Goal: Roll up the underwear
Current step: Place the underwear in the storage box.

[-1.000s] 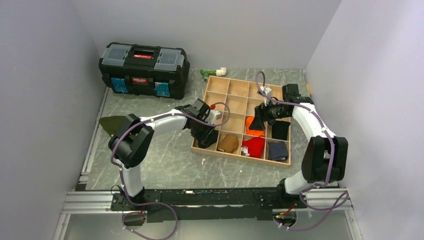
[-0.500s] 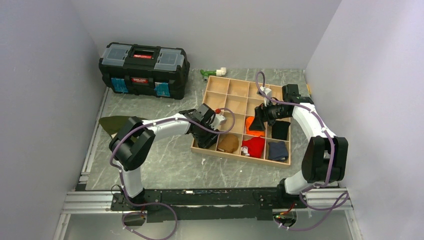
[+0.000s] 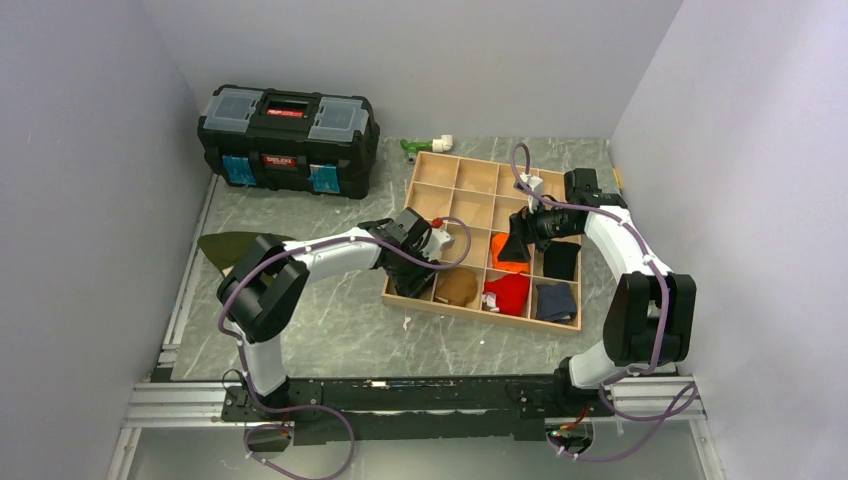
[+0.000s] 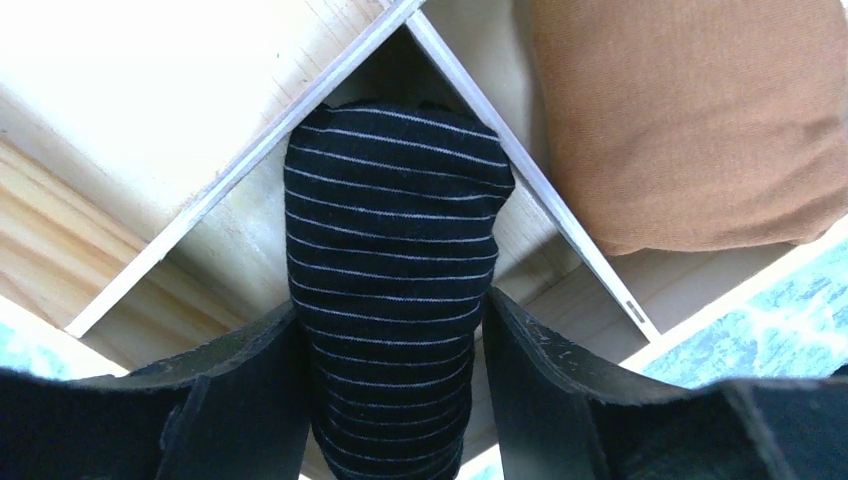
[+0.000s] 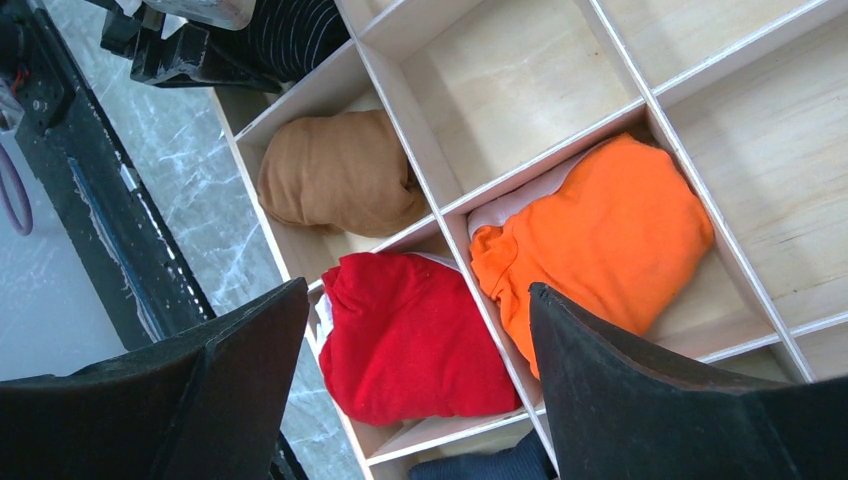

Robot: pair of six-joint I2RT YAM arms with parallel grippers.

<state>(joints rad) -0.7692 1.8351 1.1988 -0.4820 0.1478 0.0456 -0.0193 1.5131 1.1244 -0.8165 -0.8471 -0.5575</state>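
Observation:
The underwear (image 4: 395, 250) is a tight roll of black knit with fine grey stripes. My left gripper (image 4: 395, 330) is opening around it, one finger on each side. The roll's tip pokes into the near-left corner compartment of the wooden organizer (image 4: 470, 100). From above, the left gripper (image 3: 410, 276) sits over that corner of the organizer (image 3: 480, 312). The roll also shows at the top of the right wrist view (image 5: 290, 35). My right gripper (image 3: 515, 245) is open and empty, hovering over the red and orange bundles (image 5: 418, 300).
The organizer holds a brown bundle (image 3: 457, 287), a red one (image 3: 510, 292), an orange one (image 3: 503, 262), a black one (image 3: 562, 260) and a navy one (image 3: 556, 300). A black toolbox (image 3: 288, 125) stands at the back left. An olive garment (image 3: 225, 248) lies at the left.
My left gripper has opened wider around the roll in the organizer's near-left compartment. The right arm has not moved.

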